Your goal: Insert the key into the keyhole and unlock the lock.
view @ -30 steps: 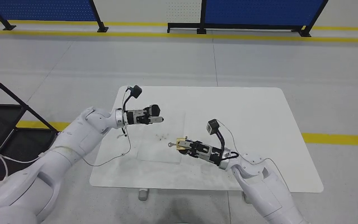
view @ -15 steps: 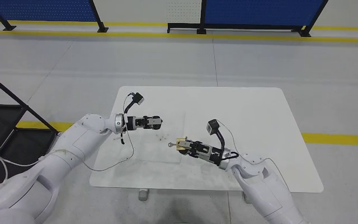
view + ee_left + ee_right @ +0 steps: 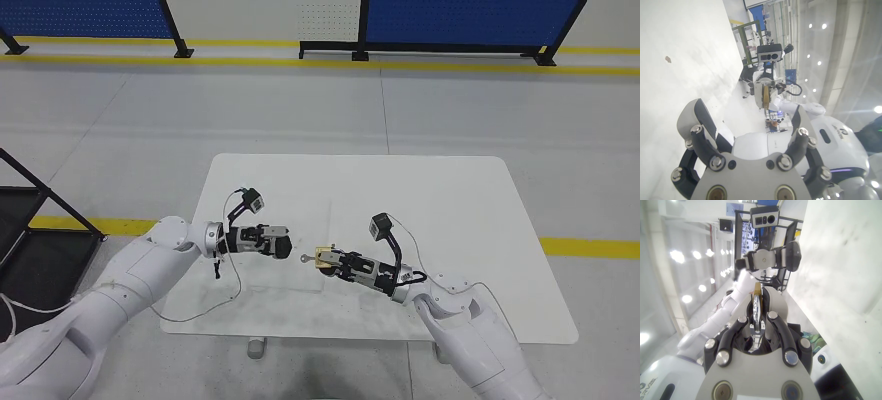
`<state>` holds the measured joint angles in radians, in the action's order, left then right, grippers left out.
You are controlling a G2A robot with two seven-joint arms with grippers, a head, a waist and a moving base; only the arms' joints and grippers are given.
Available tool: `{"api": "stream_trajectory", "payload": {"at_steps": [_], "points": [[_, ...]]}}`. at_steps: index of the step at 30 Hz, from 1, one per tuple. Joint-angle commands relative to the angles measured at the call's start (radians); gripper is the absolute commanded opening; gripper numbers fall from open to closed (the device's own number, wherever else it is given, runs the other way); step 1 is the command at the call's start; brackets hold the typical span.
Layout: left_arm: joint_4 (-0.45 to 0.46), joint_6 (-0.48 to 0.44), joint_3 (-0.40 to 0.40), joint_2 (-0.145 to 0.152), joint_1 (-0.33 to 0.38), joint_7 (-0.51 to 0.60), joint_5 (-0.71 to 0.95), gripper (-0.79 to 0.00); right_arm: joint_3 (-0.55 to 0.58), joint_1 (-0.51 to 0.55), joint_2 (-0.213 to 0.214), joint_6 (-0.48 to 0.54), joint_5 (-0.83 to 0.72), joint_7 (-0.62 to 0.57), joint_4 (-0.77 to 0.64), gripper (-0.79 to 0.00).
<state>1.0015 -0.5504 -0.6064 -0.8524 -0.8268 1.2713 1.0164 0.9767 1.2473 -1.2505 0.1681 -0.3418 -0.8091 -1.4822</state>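
Note:
My right gripper (image 3: pixel 328 261) is shut on a brass padlock (image 3: pixel 757 289) and holds it well above the table's front middle. A small silver key (image 3: pixel 305 258) sticks out of the lock's end that faces the other arm. My left gripper (image 3: pixel 285 243) hangs a short way from the key tip, pointing at it and open, with nothing between its fingers (image 3: pixel 702 113). The left wrist view looks straight at the held padlock (image 3: pixel 765 95), lined up between those fingers. In the right wrist view, the left gripper (image 3: pixel 768 261) faces the lock head-on.
The white table (image 3: pixel 450 200) is bare to the right and at the back. A pale translucent sheet (image 3: pixel 300 215) lies under both grippers. Black frames and blue panels stand on the floor beyond the table.
My left gripper has come down and toward the front of the table, closing in on the key end of the lock. The right arm and the padlock have stayed still.

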Motion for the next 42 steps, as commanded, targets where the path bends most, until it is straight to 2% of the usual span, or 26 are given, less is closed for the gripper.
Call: {"api": "stream_trajectory", "payload": {"at_steps": [1,12,15,20,23,29,33,37,42], "points": [[-0.001,0.003,-0.001,0.000,0.000,0.002,-0.001,0.000,0.000,0.000,0.000,0.000,0.000,0.000,0.000,-0.785],[-0.001,0.003,-0.001,0.000,0.000,0.002,-0.001,0.000,0.000,0.000,0.000,0.000,0.000,0.000,0.000,-0.785],[0.018,0.091,-0.023,0.001,-0.010,-0.032,0.027,0.000,0.000,0.000,0.000,0.000,0.000,0.000,0.000,-0.785],[-0.012,0.261,-0.082,0.013,0.006,0.065,0.083,0.000,0.000,0.000,0.000,0.000,0.000,0.000,0.000,-0.785],[-0.030,0.288,-0.110,0.019,0.007,0.101,0.077,0.000,0.000,0.000,0.000,0.000,0.000,0.000,0.000,-0.785],[-0.047,0.291,-0.146,0.025,-0.029,0.145,0.058,0.000,0.000,0.000,0.000,0.000,0.000,0.000,0.000,-0.785],[-0.041,0.252,-0.166,0.025,-0.061,0.163,0.045,0.000,0.000,0.000,0.000,0.000,0.000,0.000,0.000,-0.785],[-0.011,0.182,-0.185,0.025,-0.101,0.178,0.027,0.000,0.000,0.000,0.000,0.000,0.000,0.000,0.000,-0.785],[0.058,0.160,-0.206,0.026,-0.157,0.158,-0.001,0.000,0.000,0.000,0.000,0.000,0.000,0.000,0.000,-0.785]]}}
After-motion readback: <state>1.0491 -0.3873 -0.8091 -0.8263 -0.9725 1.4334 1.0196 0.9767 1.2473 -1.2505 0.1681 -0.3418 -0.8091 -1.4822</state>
